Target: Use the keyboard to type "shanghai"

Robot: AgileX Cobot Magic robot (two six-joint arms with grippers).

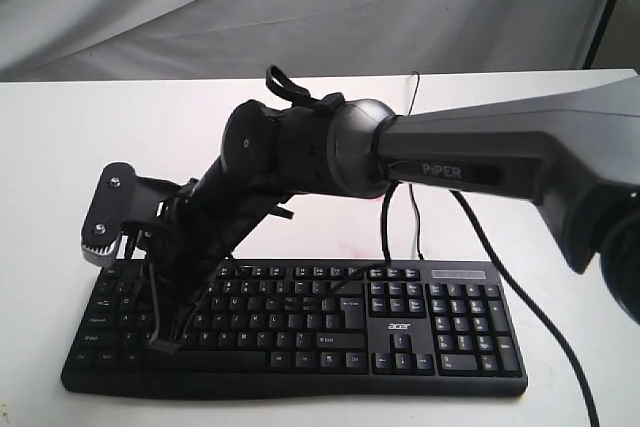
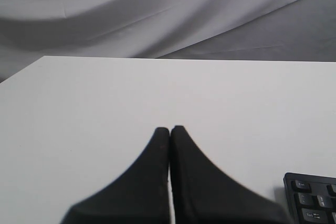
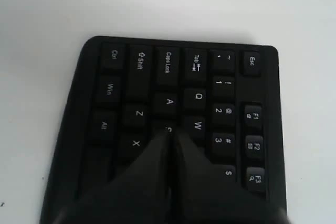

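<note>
The black keyboard (image 1: 450,322) lies along the front of the white table (image 1: 120,137), with its acer logo right of the letter keys. My right arm reaches across from the right, and its gripper (image 1: 165,343) comes down on the keyboard's left letter block. In the right wrist view the keyboard (image 3: 131,72) fills the middle and lower part of the frame. There my right gripper (image 3: 170,131) is shut, empty, its tips on the S key between A, W, Z and X. My left gripper (image 2: 169,128) is shut and empty over bare table, with a keyboard corner (image 2: 314,201) off to one side.
A thin black cable (image 1: 520,292) runs from the arm across the table past the keyboard's right end. A grey cloth backdrop (image 1: 300,7) hangs behind the table's far edge. A dark stand leg (image 1: 603,7) rises at the back right.
</note>
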